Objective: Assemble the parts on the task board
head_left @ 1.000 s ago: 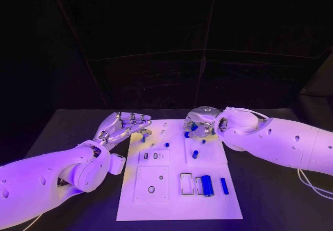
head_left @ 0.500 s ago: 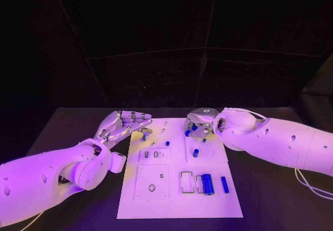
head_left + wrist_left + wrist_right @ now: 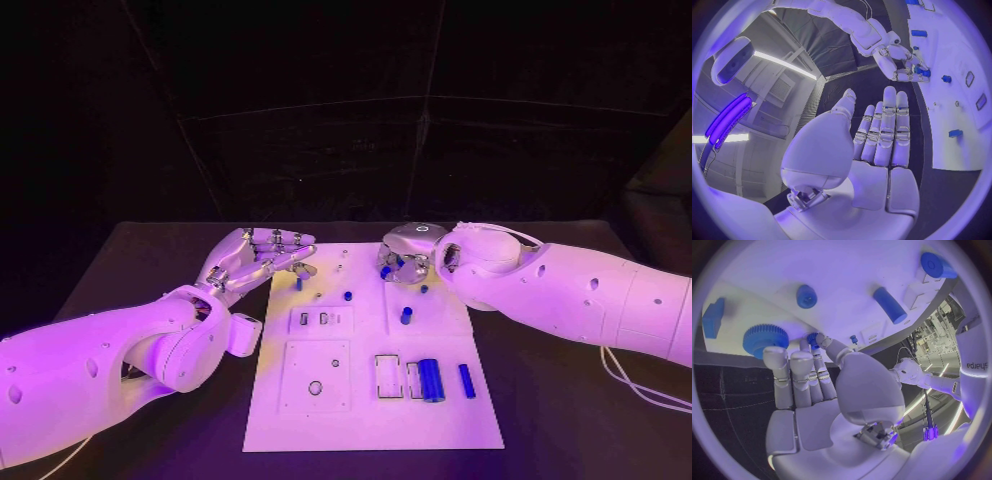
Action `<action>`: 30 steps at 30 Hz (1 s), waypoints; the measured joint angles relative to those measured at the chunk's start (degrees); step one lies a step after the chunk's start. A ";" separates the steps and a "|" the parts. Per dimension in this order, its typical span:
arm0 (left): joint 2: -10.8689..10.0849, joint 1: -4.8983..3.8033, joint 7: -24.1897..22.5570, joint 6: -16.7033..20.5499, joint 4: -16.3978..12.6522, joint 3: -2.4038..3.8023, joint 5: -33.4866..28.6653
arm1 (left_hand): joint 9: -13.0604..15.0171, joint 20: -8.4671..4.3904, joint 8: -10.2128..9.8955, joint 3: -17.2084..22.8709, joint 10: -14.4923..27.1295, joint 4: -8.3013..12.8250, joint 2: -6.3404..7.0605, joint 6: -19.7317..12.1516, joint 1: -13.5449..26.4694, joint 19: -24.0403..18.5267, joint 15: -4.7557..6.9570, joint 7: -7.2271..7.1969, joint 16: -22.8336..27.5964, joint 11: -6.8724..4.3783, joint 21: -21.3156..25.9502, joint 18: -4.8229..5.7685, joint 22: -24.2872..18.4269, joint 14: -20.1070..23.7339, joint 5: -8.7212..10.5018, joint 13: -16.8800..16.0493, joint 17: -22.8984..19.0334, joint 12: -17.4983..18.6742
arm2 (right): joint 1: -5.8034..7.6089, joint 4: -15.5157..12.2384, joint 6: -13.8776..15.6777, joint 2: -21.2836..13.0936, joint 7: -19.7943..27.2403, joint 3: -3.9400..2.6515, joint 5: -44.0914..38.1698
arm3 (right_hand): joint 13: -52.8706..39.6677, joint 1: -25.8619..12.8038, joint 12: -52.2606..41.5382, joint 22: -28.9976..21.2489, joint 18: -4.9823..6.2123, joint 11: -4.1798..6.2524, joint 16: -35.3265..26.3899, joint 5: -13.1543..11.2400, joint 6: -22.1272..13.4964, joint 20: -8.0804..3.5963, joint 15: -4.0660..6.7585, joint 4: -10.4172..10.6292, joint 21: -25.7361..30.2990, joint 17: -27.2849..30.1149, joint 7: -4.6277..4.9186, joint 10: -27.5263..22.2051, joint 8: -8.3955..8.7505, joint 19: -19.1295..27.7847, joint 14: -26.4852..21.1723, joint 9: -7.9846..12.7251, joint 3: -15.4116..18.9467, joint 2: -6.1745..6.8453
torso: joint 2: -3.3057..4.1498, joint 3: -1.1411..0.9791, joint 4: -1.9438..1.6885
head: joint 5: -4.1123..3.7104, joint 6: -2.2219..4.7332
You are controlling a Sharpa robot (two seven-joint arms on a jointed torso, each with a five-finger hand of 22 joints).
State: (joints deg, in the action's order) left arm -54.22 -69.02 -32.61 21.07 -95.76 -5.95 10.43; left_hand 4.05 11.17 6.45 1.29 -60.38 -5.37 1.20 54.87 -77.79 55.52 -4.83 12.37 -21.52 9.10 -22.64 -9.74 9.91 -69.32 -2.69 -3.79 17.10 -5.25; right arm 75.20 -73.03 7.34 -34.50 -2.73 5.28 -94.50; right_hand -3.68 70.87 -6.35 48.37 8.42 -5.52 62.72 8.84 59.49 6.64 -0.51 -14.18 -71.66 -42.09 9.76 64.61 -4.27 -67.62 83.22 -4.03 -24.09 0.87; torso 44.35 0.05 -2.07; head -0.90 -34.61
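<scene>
left hand: hovers at the board's far-left corner, palm sideways, fingers straight and apart, holding nothing. Risk: it sits just beside a small blue peg at that edge; a careless sweep could knock the peg off the board onto the counter.

board: white plate in the middle of the counter, nothing visibly clamping it. Risk: a hard sideways push from either hand may slide it and throw off every slot position.

loose pegs: short blue peg and another standing mid-board, apart from both hands. Risk: low for now; the right forearm crossing over them could clip one.

right hand: over the far middle of the board, fingers curled down at the surface. In the right wrist view the thumb and one fingertip seem to close on a small blue piece, just beside the blue gear. Judgement: pinching that piece, though contact is partly hidden. Risk: grip is at the very tips, so the piece could tilt or pop out when pressed into its seat; neighbouring fingertips could nudge the gear.

near-right parts: blue cylinder and slim blue bar lie beside an empty rectangular slot, well apart from both hands. Risk: none at present; the cylinder would probably roll if bumped.
</scene>
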 measured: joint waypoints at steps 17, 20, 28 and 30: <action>-0.05 0.00 0.09 -0.21 0.26 0.00 0.00 | 0.00 0.00 0.00 0.15 0.20 0.15 0.00 0.00 0.00 0.00 0.00 0.00 0.00 -0.20 0.00 0.00 0.00 0.00 0.00 0.00 0.25 0.00 | -0.39 -1.18 8.79 -0.45 0.09 0.09 -0.06 | -0.49 1.45 -1.87 4.03 -0.89 1.11 1.00 -2.54 2.44 -0.72 0.43 -0.45 -2.39 0.06 -0.84 3.78 -0.63 -2.12 0.43 -0.31 -2.52 -1.43 | -0.09 -0.01 -0.01 | 0.47 0.20; -0.05 0.00 0.11 -0.24 0.37 0.00 0.00 | 0.00 0.00 0.00 0.16 0.20 0.16 0.00 0.00 0.00 0.00 0.00 0.00 0.00 -0.20 0.00 0.00 0.00 0.00 0.00 0.00 0.25 0.00 | -0.36 -1.11 10.50 -0.09 0.09 0.06 -0.01 | -0.49 1.65 -1.87 4.08 -0.88 1.11 1.00 -2.66 2.44 -0.72 0.64 -0.60 -2.39 0.03 -0.84 3.77 -0.63 -2.12 0.22 -0.25 -2.68 -1.35 | -0.09 0.01 -0.01 | 0.52 0.38; -0.03 0.00 0.15 -0.33 0.59 0.00 0.01 | 0.00 0.00 -0.22 -0.01 0.20 0.32 0.00 0.00 0.00 0.00 -0.13 0.00 0.00 -0.20 0.00 0.00 0.00 0.13 0.00 0.00 0.44 0.24 | -0.35 1.43 13.28 2.08 -0.01 0.01 0.28 | -0.48 1.82 -1.85 4.17 -0.87 1.11 1.23 -2.74 2.44 -0.72 0.63 -0.67 -2.39 -0.02 -0.84 3.77 -0.63 -2.12 0.22 -0.17 -2.74 -1.18 | 0.03 0.04 -0.15 | 0.79 0.58; -0.02 0.00 0.15 -0.36 0.64 0.00 0.01 | 0.00 0.00 -0.22 -0.01 0.20 0.32 0.00 0.00 0.00 0.00 -0.22 0.00 0.01 -0.20 0.00 0.00 0.00 0.22 0.00 0.00 0.45 0.24 | -0.35 2.53 13.66 2.87 -0.01 0.00 0.42 | -0.48 1.82 -1.85 4.23 -0.87 1.11 1.23 -2.76 2.44 -0.72 0.63 -0.67 -2.52 -0.08 -0.84 3.77 -0.63 -2.12 0.21 -0.16 -2.74 -1.18 | 0.06 0.05 -0.18 | 0.90 0.58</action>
State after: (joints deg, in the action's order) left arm -54.23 -69.02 -32.46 20.71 -95.12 -5.95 10.43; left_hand 4.05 11.17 6.23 1.28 -60.18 -5.04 1.20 54.87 -77.79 55.52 -5.04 12.37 -21.52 8.90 -22.64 -9.74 9.91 -69.10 -2.69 -3.79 17.55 -5.01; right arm 74.85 -70.50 20.99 -31.63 -2.74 5.28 -94.08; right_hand -4.16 72.69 -8.20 52.59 7.55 -4.41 63.95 6.09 61.93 5.92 0.13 -14.86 -74.18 -42.18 8.92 68.39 -4.90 -69.73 83.43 -4.19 -26.83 -0.31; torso 44.41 0.10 -2.24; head 0.01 -34.03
